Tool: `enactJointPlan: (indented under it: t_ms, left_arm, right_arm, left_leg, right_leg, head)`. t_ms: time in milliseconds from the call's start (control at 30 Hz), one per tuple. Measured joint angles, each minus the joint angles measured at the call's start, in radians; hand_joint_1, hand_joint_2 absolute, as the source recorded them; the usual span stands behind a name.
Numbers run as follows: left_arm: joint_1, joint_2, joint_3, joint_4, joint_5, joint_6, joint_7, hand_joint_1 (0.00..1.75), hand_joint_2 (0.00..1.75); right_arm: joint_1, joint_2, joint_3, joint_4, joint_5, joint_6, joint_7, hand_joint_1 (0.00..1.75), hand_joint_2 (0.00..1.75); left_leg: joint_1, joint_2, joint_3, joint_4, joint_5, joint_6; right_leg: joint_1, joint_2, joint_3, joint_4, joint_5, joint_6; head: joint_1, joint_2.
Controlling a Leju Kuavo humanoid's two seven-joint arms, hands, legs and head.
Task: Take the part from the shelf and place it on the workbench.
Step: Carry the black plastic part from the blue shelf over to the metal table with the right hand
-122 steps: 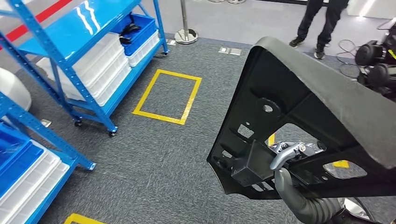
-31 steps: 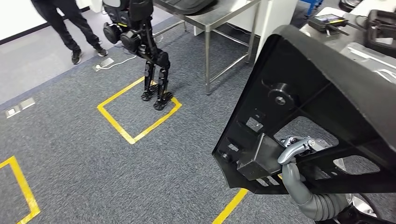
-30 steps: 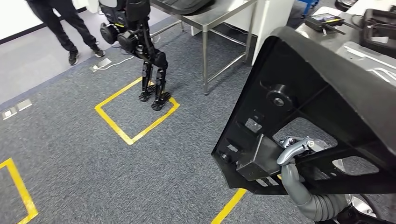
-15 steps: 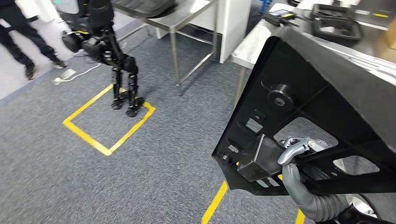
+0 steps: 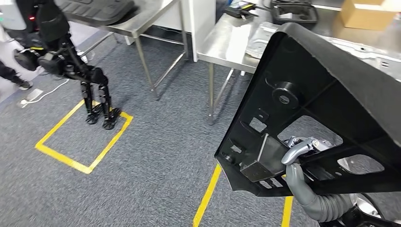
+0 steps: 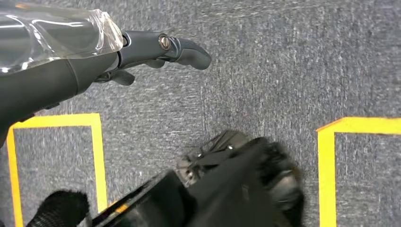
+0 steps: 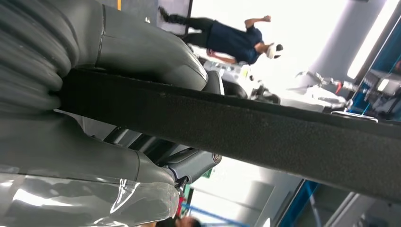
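Fingers of my right hand (image 5: 302, 150) grip the black moulded part (image 5: 326, 113), held up tilted ahead of me. My left hand (image 6: 142, 47) hangs empty, fingers apart. Steel tabletop (image 5: 227, 40) beyond carries a cardboard box (image 5: 366, 12); another robot (image 5: 66, 61) stands nearby.

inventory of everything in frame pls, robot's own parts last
Large black moulded plastic part: 1, black, held up at right of head view.
Steel workbenches: 2, silver, ahead.
Dark moulded panel: 1, dark grey, on the far-left bench.
Cardboard box: 1, brown, on the near bench's far side.
Yellow floor tape: several lines, on grey carpet.
Second humanoid robot: 1, black, standing on the taped square.
Right hand: silver-grey, grips the part.
Left hand: dark grey, hangs over carpet, holds nothing.
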Motion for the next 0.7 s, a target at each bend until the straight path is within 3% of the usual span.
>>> enactJointPlan:
  t_ms: [33,67,133,200,233,300,367,433,500,533,567,633,700]
  left_arm:
    - [-0.001,0.0,0.0,0.0,0.001,0.0,0.0,0.0,1.75]
    - [-0.002,0.0,0.0,0.0,0.001,0.0,0.0,0.0,1.75]
    - [-0.003,0.001,0.0,0.0,0.002,0.0,0.0,0.0,1.75]
    - [-0.004,0.002,0.0,0.0,0.003,0.0,0.0,0.0,1.75]
    - [-0.004,0.003,0.0,0.0,0.004,0.0,0.0,0.0,1.75]
    - [-0.005,0.002,0.0,0.0,0.004,0.0,0.0,0.0,1.75]
    - [-0.003,0.001,0.0,0.0,0.004,0.0,0.0,0.0,1.75]
    - [0.001,0.001,0.0,0.0,0.004,0.0,0.0,0.0,1.75]
    - [0.004,0.001,0.0,0.0,0.004,0.0,0.0,0.0,1.75]
    - [0.005,0.001,0.0,0.0,0.004,0.0,0.0,0.0,1.75]
    - [0.006,0.001,0.0,0.0,0.004,0.0,0.0,0.0,1.75]
    - [0.008,0.001,-0.001,0.0,0.004,0.0,0.0,0.0,1.75]
    - [0.009,0.002,-0.001,0.0,0.005,0.0,0.0,0.0,1.75]
  right_arm:
    - [0.0,0.0,0.0,0.0,0.0,0.0,0.0,1.75,1.75]
    - [0.0,0.0,0.0,0.0,0.0,0.0,0.0,1.75,1.75]
    - [-0.001,0.0,0.0,0.0,0.0,0.0,0.0,1.75,1.75]
    - [-0.002,0.0,0.0,0.0,0.0,0.0,0.0,1.75,1.75]
    - [-0.003,0.0,0.0,0.0,0.0,0.0,0.0,1.75,1.75]
    - [-0.002,0.0,0.0,0.0,0.0,0.0,0.0,1.75,1.75]
    - [-0.004,-0.001,-0.001,0.0,0.0,0.0,-0.001,1.75,1.75]
    - [-0.006,-0.002,-0.001,0.0,0.0,-0.001,0.0,1.75,1.75]
    - [-0.006,-0.001,-0.001,0.0,0.0,-0.001,0.0,1.75,1.75]
    - [-0.006,-0.001,0.0,0.001,0.0,-0.001,0.0,1.75,1.75]
    - [-0.006,-0.001,0.0,0.001,-0.001,-0.001,0.0,1.75,1.75]
    - [-0.006,-0.001,-0.001,0.0,-0.001,-0.001,0.001,1.75,1.75]
    - [-0.008,-0.001,-0.001,0.0,-0.002,-0.001,0.003,1.75,1.75]
  left_leg:
    - [0.0,-0.002,0.0,0.0,0.011,0.003]
    - [-0.001,-0.008,0.02,-0.042,0.04,0.008]
    - [-0.002,-0.052,0.089,-0.19,0.111,0.024]
    - [-0.004,-0.094,0.132,-0.291,0.142,0.035]
    - [-0.006,-0.096,0.137,-0.304,0.141,0.037]
    - [-0.005,-0.074,0.139,-0.315,0.147,0.04]
    - [-0.002,-0.047,0.142,-0.33,0.159,0.049]
    - [-0.002,-0.019,0.142,-0.336,0.164,0.056]
    - [-0.004,0.011,0.139,-0.335,0.164,0.057]
    - [-0.004,0.026,0.139,-0.335,0.164,0.057]
    - [-0.004,0.04,0.139,-0.334,0.163,0.055]
    - [-0.004,0.064,0.14,-0.327,0.158,0.047]
    - [-0.009,0.082,0.14,-0.316,0.149,0.034]
  right_leg:
    - [0.001,0.014,-0.001,0.0,0.001,0.0]
    - [0.001,0.029,-0.001,0.0,0.003,0.001]
    - [0.001,0.057,-0.002,0.0,0.007,0.005]
    - [-0.001,0.083,-0.009,0.0,0.013,0.013]
    - [-0.003,0.095,-0.014,-0.001,0.016,0.019]
    - [-0.006,0.109,-0.022,-0.003,0.023,0.032]
    - [-0.002,0.066,-0.044,0.034,-0.005,0.04]
    - [0.0,0.004,-0.096,0.148,-0.074,0.044]
    - [-0.002,-0.013,-0.142,0.262,-0.12,0.051]
    - [-0.004,-0.016,-0.141,0.274,-0.117,0.054]
    - [-0.005,-0.021,-0.119,0.244,-0.097,0.058]
    - [-0.006,-0.056,-0.036,0.103,-0.042,0.063]
    - [-0.003,-0.084,0.016,0.007,-0.015,0.056]
  head:
    - [0.0,0.0]
    - [0.0,0.0]
    - [0.0,0.0]
    - [0.0,0.0]
    - [0.0,0.0]
    - [0.0,0.0]
    - [0.004,0.0]
    - [0.008,0.0]
    - [0.009,0.0]
    - [0.008,0.0]
    - [0.008,0.0]
    - [0.008,0.0]
    - [0.007,0.0]
